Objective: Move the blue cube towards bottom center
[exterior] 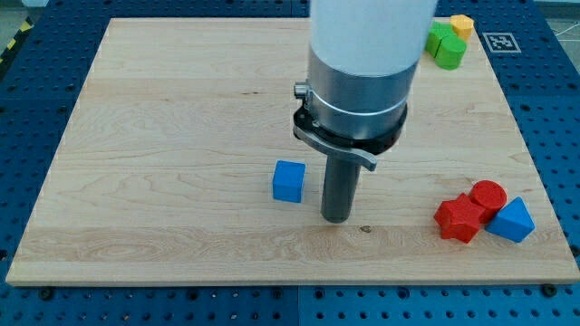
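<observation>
One rod served in place of fingers on this arm, so there was nothing to stand apart, close, or clamp; my tip rested on the table just to the view's right of the blue cube, apart from it by a narrow gap and slightly nearer the view's bottom. The blue cube lay a little left of the table's middle line and somewhat above the bottom edge. From that side a push would have driven the cube toward the view's left, not downward. The step would be done well, by this reading, by carrying the tip around to the cube's upper face, centring it on that face, and pushing toward the view's bottom with a slight rightward bias; an off-centre contact would likely have turned the cube aside. Farther out, a red block, a red cylinder and a blue wedge-like block clustered at lower right, well clear; green blocks and an orange block sat at upper right.
</observation>
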You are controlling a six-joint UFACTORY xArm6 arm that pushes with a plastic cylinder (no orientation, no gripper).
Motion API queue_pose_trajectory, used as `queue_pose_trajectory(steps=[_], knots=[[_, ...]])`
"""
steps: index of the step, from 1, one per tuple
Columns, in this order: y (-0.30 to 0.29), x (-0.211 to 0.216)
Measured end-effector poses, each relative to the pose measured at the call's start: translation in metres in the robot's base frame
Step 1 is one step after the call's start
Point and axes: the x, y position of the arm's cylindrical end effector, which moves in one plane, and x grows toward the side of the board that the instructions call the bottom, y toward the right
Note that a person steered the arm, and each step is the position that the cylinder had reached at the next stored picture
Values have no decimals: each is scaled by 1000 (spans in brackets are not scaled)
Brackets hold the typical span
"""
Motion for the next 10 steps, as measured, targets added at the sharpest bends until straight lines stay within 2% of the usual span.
queue_pose_trajectory(steps=[1, 3, 4, 5, 6, 9, 10], knots=[[-33, 27], [-106, 23], [-103, -48], [-103, -62], [-87, -62], [15, -58], [22, -61]])
